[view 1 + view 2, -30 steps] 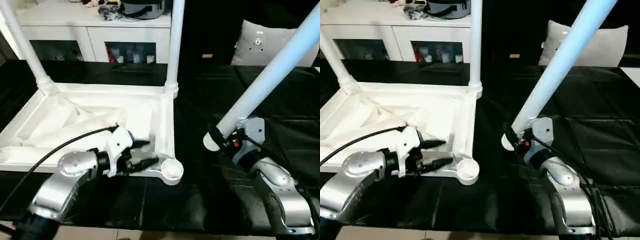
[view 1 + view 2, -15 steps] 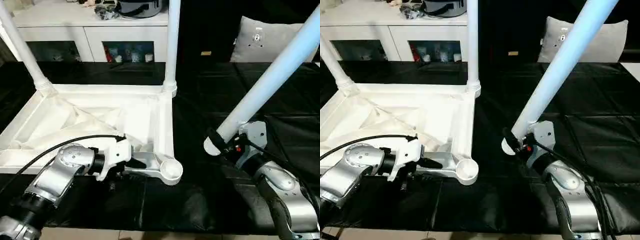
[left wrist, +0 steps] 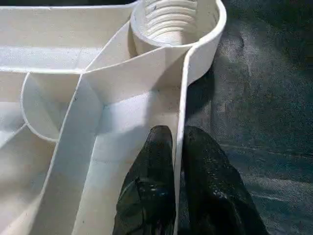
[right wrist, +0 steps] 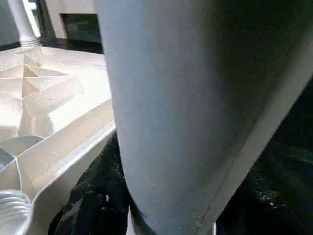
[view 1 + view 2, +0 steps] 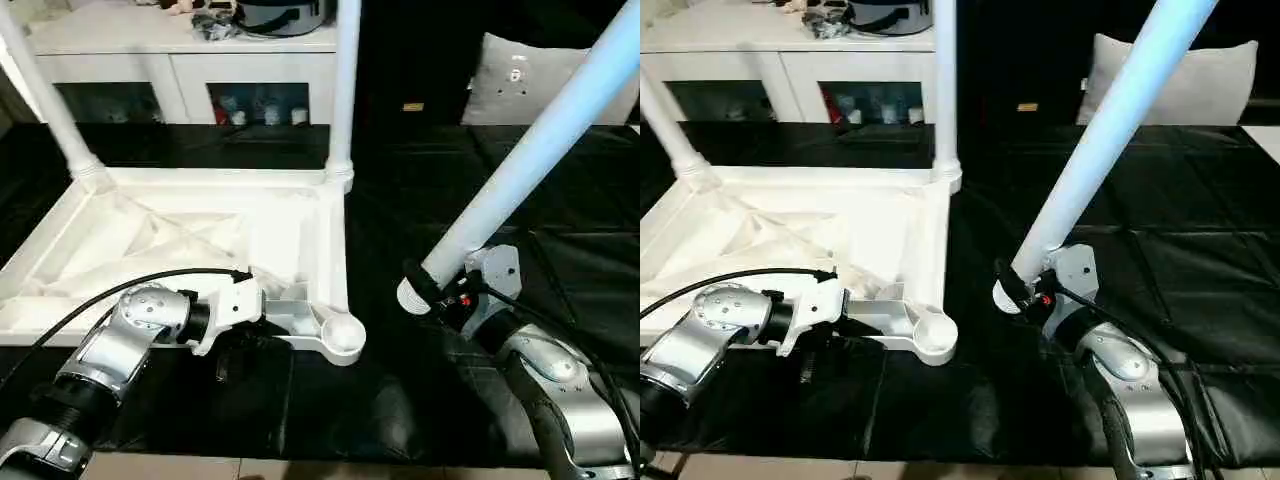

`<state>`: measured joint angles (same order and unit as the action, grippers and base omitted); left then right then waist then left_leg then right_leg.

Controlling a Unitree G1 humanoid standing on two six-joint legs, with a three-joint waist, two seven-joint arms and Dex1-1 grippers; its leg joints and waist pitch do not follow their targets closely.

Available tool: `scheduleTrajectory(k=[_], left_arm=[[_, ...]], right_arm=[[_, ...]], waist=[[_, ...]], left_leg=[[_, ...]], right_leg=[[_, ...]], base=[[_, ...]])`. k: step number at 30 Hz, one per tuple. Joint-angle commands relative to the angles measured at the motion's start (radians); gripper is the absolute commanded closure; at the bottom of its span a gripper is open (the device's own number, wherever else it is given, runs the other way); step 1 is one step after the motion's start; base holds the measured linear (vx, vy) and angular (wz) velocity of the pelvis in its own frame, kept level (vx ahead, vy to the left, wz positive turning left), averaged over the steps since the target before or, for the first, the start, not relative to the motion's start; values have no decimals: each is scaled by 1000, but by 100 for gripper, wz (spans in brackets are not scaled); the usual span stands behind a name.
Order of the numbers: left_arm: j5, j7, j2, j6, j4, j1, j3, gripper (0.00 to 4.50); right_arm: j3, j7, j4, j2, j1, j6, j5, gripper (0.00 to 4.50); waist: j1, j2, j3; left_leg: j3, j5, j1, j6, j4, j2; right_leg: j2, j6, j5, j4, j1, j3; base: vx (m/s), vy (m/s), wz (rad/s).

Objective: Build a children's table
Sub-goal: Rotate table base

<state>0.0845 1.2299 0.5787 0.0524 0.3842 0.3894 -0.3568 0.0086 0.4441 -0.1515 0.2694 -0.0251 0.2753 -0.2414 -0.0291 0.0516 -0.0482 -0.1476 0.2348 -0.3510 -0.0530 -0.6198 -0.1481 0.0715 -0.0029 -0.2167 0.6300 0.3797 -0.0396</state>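
Left wrist view: left gripper point(image 3: 177, 147) has closed from wide onto tabletop point(image 5: 200, 240) rim, lower left, beside empty corner socket point(image 5: 342, 333); tabletop now steadied. Right gripper point(image 5: 430, 290), lower right, grips third leg point(image 5: 540, 150), ready for socket

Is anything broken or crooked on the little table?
Nothing looks broken. The tabletop lies upside down, two legs standing straight in its far corners. The near corner socket is empty. The right gripper holds a third leg slanted, beside the table. The left gripper pinches the tabletop's near rim.
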Motion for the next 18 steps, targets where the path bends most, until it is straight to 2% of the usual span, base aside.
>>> scheduleTrajectory(k=[1, 2, 5, 7, 9, 10, 11, 13, 14, 16, 17, 18], left_arm=[[19, -27, -17, -32, 4, 1, 30, 436], [31, -39, -34, -51, -3, 1, 39, 440], [27, -79, -66, -98, -10, 4, 41, 449], [8, -140, -115, -137, 2, 15, 32, 450], [-3, -158, -128, -150, 7, 21, 26, 450], [-19, -176, -145, -158, 13, 29, 14, 450], [-23, -182, -152, -155, 13, 32, 11, 450], [-26, -187, -159, -152, 14, 35, 8, 450], [-31, -190, -171, -159, 7, 35, 11, 450], [-56, -204, -195, -172, -5, 38, 1, 450], [-60, -204, -196, -167, -5, 38, -3, 450], [-71, -204, -199, -153, -4, 41, -12, 450]], right_arm=[[8, -1, -32, -5, -7, 5, -7, 263], [12, 3, -37, -8, -16, 25, -18, 263], [29, 18, -52, -9, -49, 77, -41, 263], [51, 36, -39, -11, -108, 111, -46, 263], [58, 44, -31, -11, -126, 123, -48, 263], [64, 49, -10, -14, -157, 152, -53, 263], [68, 57, -2, -14, -170, 165, -57, 263], [72, 65, 6, -13, -182, 176, -61, 263], [83, 83, 14, -7, -196, 193, -64, 263], [138, 139, 64, 17, -259, 245, -50, 263], [146, 144, 74, 19, -269, 250, -45, 263], [164, 156, 103, 22, -296, 261, -32, 263]], waist=[[-3, 2, 48], [-2, -1, 47], [-2, -2, 50], [1, -16, 50], [-1, -11, 48], [-3, -20, 48], [-3, -24, 48], [-9, -19, 49], [-9, -27, 48], [-7, -30, 49], [-9, -28, 48], [-9, -32, 46]], left_leg=[[21, 200, -4, 8, 97, -70], [20, 195, -5, 11, 97, -70], [19, 154, -7, 25, 93, -68], [16, 131, -9, 39, 90, -67], [15, 127, -8, 43, 89, -67], [16, 118, -9, 46, 89, -66], [13, 113, -7, 48, 89, -66], [13, 98, -7, 47, 88, -69], [12, 96, -8, 48, 89, -70], [13, 85, -10, 55, 88, -68], [11, 93, -7, 53, 88, -67], [9, 114, -4, 51, 88, -69]], right_leg=[[78, -239, -177, -83, -40, 53], [77, -243, -170, -82, -41, 52], [78, -256, -129, -78, -45, 51], [76, -256, -128, -79, -46, 51], [79, -249, -159, -83, -43, 52], [78, -243, -179, -81, -45, 52], [77, -240, -185, -84, -44, 52], [78, -233, -177, -83, -40, 52], [78, -232, -171, -83, -40, 53], [77, -241, -161, -78, -44, 49], [77, -240, -174, -81, -40, 49], [79, -235, -210, -86, -36, 51]], base=[[0, 0, 0], [0, 0, 0], [0, 0, 0], [0, 0, 0], [0, 0, 0], [0, 0, 0], [0, 0, 0], [0, 0, 0], [0, 0, 0], [0, 0, 0], [0, 0, 0], [0, 0, 0]])
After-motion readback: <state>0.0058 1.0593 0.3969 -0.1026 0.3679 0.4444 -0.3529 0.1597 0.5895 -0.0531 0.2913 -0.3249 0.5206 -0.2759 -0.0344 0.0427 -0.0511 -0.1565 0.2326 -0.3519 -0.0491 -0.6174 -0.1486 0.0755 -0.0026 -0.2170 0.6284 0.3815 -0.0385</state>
